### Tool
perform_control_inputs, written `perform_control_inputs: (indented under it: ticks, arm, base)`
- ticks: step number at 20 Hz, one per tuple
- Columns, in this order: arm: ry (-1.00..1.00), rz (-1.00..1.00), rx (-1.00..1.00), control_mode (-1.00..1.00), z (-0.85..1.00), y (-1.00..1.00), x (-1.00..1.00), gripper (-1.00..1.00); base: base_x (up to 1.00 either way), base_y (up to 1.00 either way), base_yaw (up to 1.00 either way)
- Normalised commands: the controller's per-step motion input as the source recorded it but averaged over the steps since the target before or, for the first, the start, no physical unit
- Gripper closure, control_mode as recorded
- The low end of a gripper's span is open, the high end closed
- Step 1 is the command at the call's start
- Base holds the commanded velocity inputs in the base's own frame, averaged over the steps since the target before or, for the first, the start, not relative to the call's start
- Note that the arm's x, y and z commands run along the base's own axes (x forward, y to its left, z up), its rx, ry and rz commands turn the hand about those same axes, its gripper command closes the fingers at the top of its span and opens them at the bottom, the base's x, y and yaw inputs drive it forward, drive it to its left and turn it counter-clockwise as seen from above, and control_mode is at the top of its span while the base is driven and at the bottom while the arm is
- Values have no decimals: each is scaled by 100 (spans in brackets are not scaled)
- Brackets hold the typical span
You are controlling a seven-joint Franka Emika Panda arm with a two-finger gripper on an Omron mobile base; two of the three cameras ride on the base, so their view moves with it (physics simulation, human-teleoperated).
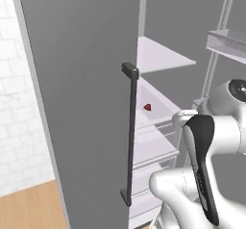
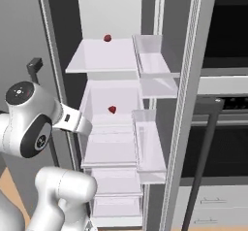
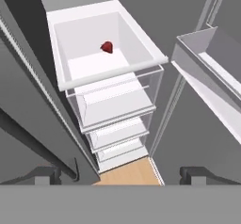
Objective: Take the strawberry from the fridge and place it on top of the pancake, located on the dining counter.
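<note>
**A:** Nearest you, in the hand view, the gripper [image 3: 120,173] shows its two dark tips set far apart at the bottom, jaws fully spread, nothing between them. You hold nothing yet.

**B:** So how far along do you judge the task?

**A:** Early. The fridge [image 2: 121,108] stands with its right-hand door swung open, so access is won; the left door [image 1: 81,103] with its dark bar handle [image 1: 130,136] is shut. The reach, the grasp, the carry to the dining counter and the placing on the pancake all remain, by my reading.

**B:** Where is the strawberry?

**A:** The strawberry [image 3: 107,47] lies on the white floor of the open-topped upper drawer [image 3: 113,75], toward its back wall, well ahead of your tips and apart from them. The same berry appears in the right base view [image 2: 112,109] and in the left base view [image 1: 148,107].

**B:** And the other compartments?

**A:** Below that drawer you see the lower drawers [image 3: 117,133], stacked and clear-fronted, with nothing visible inside. To the side, the door bins [image 2: 147,152] show no contents. Farther up, the upper shelf [image 2: 104,55] carries a second small red item [image 2: 107,38] near its rear; you cannot tell from here what it is. The space above it is empty.
</note>
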Motion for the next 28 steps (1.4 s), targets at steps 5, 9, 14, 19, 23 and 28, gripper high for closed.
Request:
perform_control_inputs:
  ticks: [5,9,14,19,23,28]
  arm:
    - [0,0,0,100,0,0,0,-100]
    - [0,0,0,100,0,0,0,-100]
    - [0,0,0,100,0,0,0,-100]
    - [0,0,0,100,0,0,0,-100]
    - [0,0,0,100,0,0,0,-100]
    - [0,0,0,100,0,0,0,-100]
  base:
    - [24,-43,3]
    - [37,-31,6]
    - [56,0,10]
    - [49,-6,17]
    - [28,-19,20]
    - [65,1,20]
